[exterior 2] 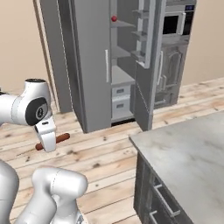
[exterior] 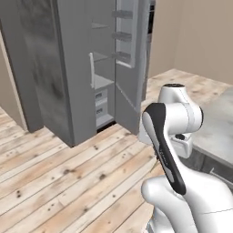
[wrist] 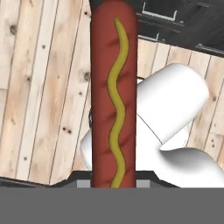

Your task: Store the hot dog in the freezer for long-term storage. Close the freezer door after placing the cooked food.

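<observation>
The pincer [exterior 2: 49, 141] is clenched on the hot dog [wrist: 113, 94], holding it high over the wooden floor [exterior: 68, 182], well apart from the freezer [exterior 2: 94, 65]. The freezer door [exterior 2: 146, 65] stands open, with a red ball [exterior 2: 114, 19] on an upper shelf inside.
</observation>
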